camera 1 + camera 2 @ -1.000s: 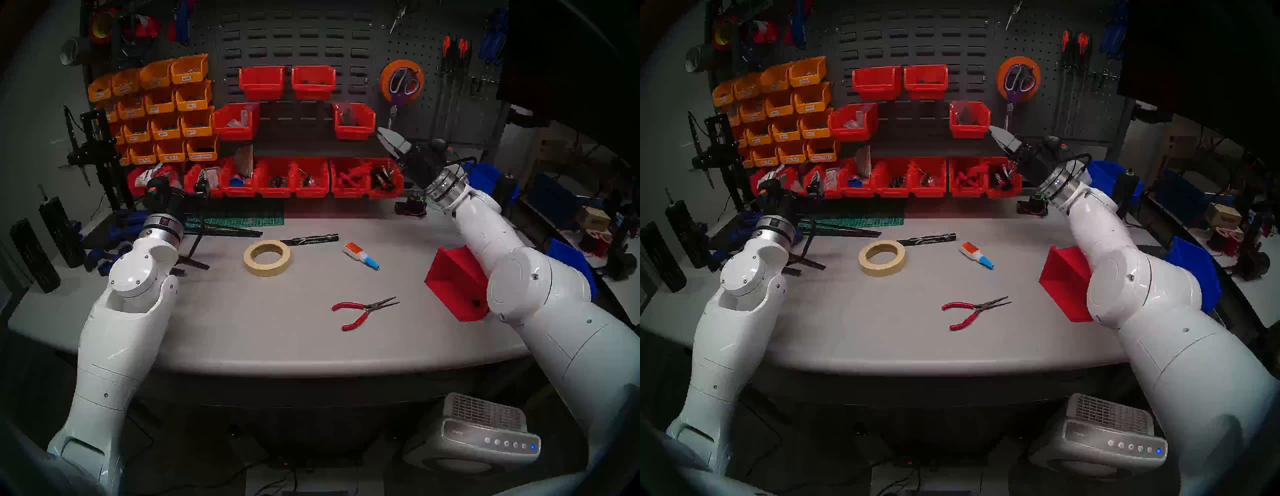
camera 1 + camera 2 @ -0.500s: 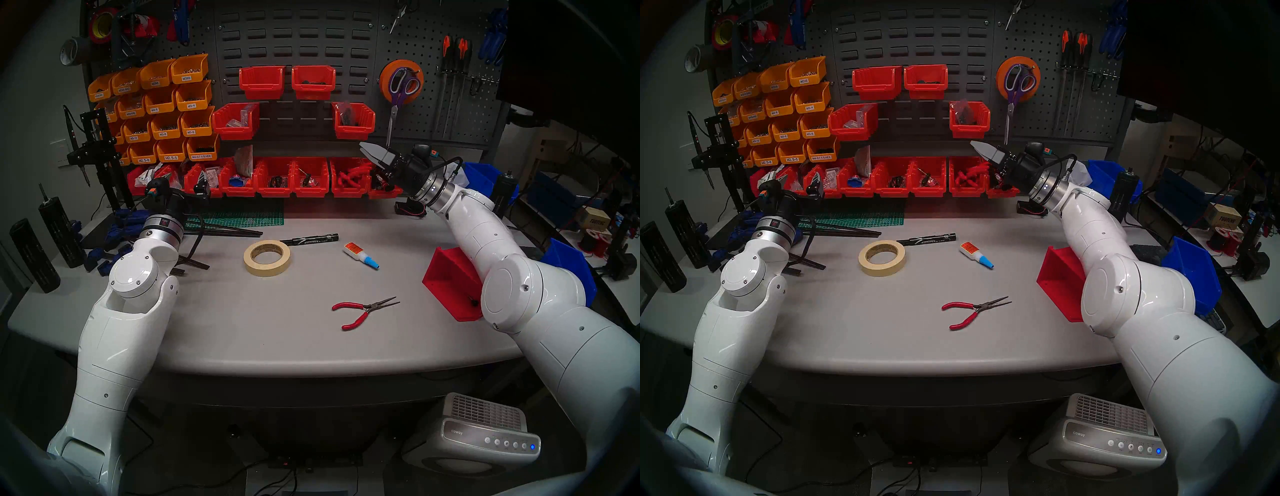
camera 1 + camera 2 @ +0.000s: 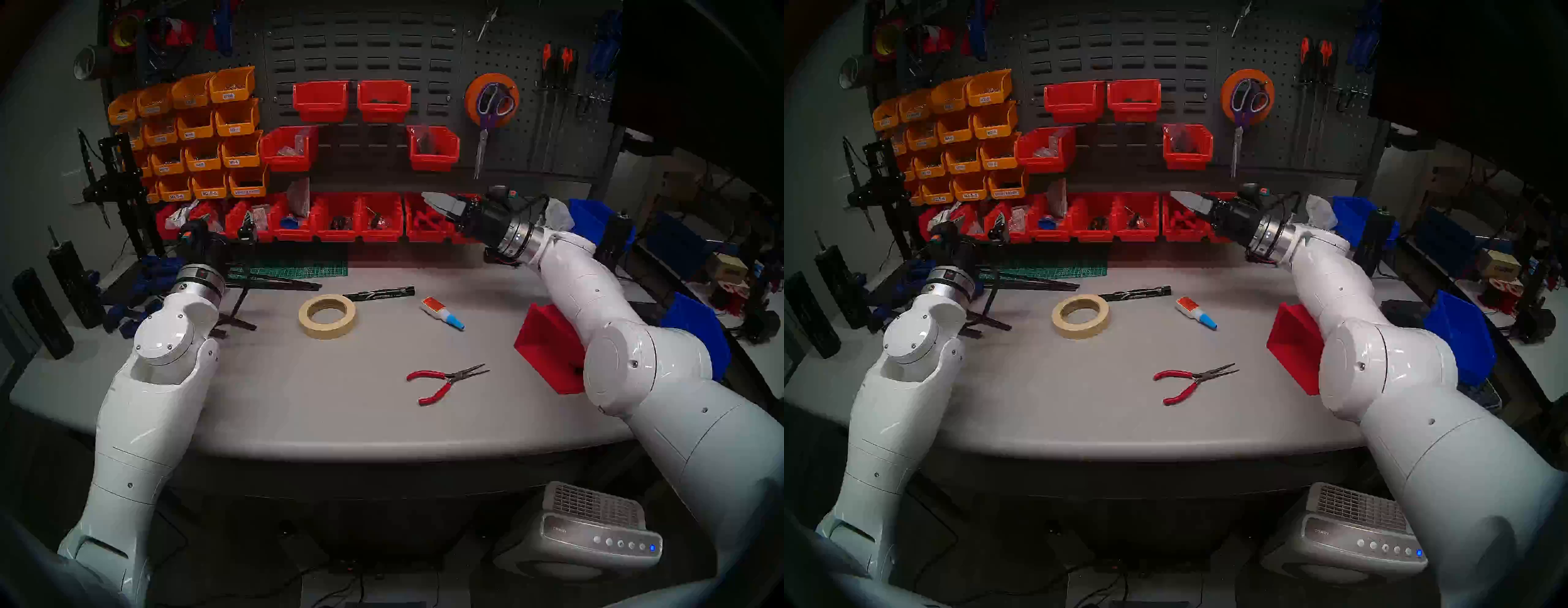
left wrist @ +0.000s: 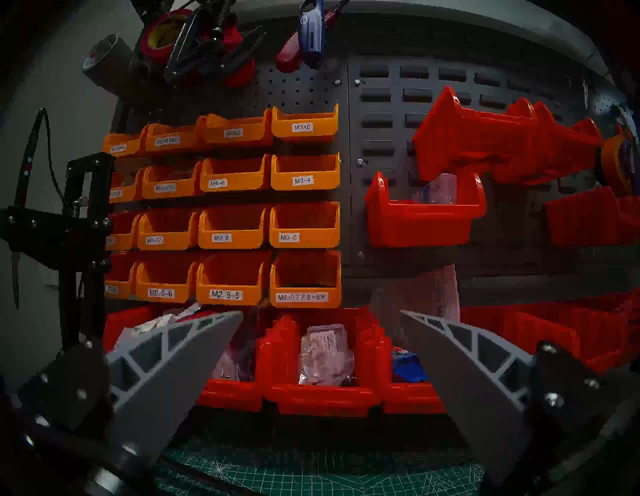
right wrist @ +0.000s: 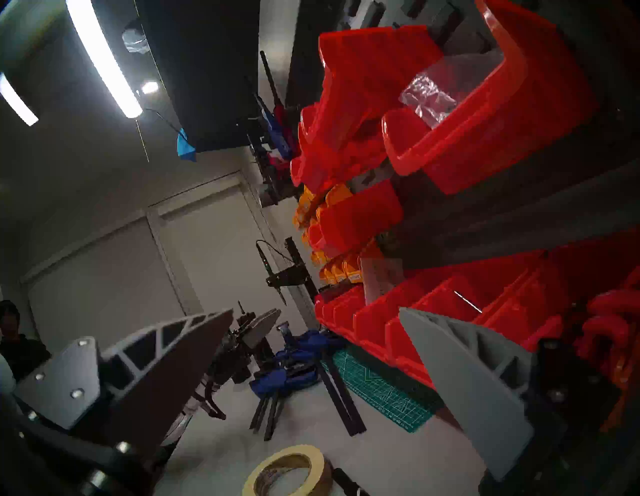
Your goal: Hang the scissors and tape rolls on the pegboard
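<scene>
The scissors (image 3: 488, 111) hang over the orange tape roll (image 3: 471, 98) on the far-right pegboard (image 3: 526, 140); the cream tape roll (image 3: 326, 316) lies mid-desk (image 3: 297, 403). Only the wrist views show both jaws apart and empty: right gripper (image 5: 311, 350), left gripper (image 4: 320, 350). The dark grey roll hangs at the upper left of the pegboard.

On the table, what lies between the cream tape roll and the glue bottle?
In the head view, a black marker lies behind the gap between the cream tape roll and the glue bottle; the direct stretch of table is bare.
</scene>
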